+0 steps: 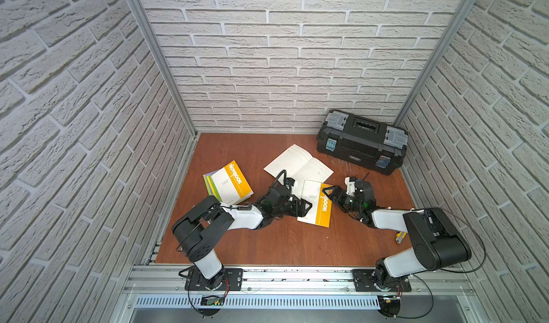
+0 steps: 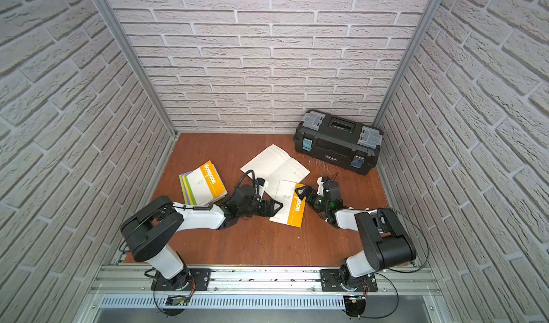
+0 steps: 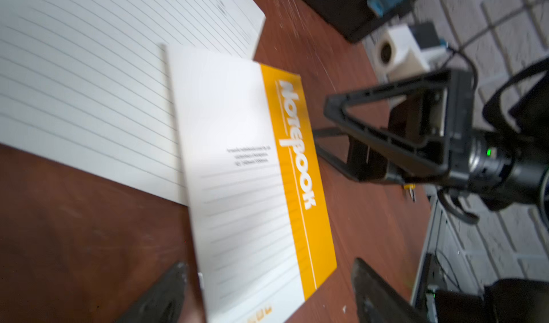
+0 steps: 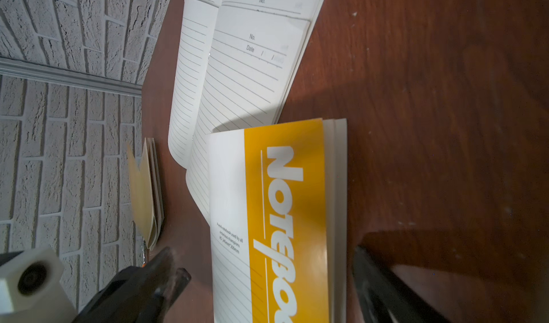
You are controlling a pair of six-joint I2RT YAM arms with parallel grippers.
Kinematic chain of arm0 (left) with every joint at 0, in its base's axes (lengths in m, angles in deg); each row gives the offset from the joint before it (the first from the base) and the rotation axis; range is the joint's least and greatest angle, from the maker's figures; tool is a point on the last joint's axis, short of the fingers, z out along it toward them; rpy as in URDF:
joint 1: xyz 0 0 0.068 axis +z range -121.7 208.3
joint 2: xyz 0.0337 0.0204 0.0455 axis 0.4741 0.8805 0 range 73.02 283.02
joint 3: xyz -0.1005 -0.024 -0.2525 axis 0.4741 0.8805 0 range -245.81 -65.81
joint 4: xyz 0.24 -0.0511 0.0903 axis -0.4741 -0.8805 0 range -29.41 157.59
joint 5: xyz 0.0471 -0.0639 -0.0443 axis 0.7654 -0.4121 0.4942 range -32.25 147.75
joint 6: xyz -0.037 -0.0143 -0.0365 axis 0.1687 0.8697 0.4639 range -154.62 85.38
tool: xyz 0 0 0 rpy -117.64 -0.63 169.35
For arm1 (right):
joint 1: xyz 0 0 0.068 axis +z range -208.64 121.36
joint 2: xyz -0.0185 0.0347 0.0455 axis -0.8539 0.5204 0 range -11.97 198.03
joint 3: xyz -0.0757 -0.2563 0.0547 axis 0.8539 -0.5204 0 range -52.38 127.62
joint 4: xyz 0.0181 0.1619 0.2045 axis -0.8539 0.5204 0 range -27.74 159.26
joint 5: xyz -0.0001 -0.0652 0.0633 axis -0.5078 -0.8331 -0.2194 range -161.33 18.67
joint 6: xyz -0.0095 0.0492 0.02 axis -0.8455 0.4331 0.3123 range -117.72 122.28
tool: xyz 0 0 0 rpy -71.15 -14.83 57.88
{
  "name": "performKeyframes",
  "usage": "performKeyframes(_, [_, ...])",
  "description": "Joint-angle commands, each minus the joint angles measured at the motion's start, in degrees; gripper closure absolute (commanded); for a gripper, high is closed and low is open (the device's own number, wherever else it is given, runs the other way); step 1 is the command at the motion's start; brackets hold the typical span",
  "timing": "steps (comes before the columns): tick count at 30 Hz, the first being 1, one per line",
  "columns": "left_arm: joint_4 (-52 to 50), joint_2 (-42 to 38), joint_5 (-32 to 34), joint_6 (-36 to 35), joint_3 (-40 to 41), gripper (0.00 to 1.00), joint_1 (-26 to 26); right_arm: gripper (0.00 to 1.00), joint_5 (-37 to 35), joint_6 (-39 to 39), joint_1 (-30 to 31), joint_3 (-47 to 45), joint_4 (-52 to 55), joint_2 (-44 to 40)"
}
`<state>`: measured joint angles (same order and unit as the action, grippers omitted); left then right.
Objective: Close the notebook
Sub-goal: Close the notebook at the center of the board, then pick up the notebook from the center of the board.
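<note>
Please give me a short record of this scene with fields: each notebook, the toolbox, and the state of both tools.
table: brown wood
open notebook: flat mid-table, lined pages up
closed notebook: yellow cover up, overlapping the open one's near corner
notebook stack: closed, on the robot's left
toolbox: black, far right corner
left tool: open, low beside the closed notebook
right tool: open, facing it from the other side
task state: one notebook still open

In both top views the right gripper [image 1: 329, 199] is covering the first title letters of the closed notebook [image 1: 315, 217]. At the 4 o'clock side of the table [image 1: 267, 244], the right arm [image 1: 386, 219] is partly hiding a yellow object [image 1: 399, 237] too small to name.
</note>
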<state>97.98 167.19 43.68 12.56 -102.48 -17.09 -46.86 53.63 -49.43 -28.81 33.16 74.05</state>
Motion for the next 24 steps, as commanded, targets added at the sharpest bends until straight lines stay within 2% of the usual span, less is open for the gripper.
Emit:
performKeyframes(1, [6.58, -0.31, -1.68, 4.40, 2.59, 0.14, 2.51, 0.08, -0.75, -1.56, 0.11, -0.35, 4.29, 1.16])
performKeyframes(5, [3.70, 1.42, -0.44, 5.81, 1.92, 0.14, 3.63, 0.08, -0.82, -1.49, 0.10, -0.71, 4.05, 1.17])
performKeyframes(11, [9.64, 6.39, -2.11, 11.54, 1.51, 0.21, 3.91, 0.08, -0.51, -1.61, 0.08, -0.23, 4.23, 1.26])
performKeyframes(16, [10.62, 8.53, -2.70, 16.05, 1.75, 0.27, 3.90, 0.08, -0.05, -1.87, 0.10, 0.12, 4.27, 1.76])
performKeyframes(20, [16.44, 12.00, -5.86, 22.17, 1.86, 0.30, 3.90, 0.07, 0.25, -1.91, 0.10, -0.09, 3.64, 2.43])
performKeyframes(24, [17.62, 15.66, -12.58, 23.20, -0.62, 0.30, 3.95, 0.08, 0.55, -1.65, 0.13, -0.16, 2.58, 3.27])
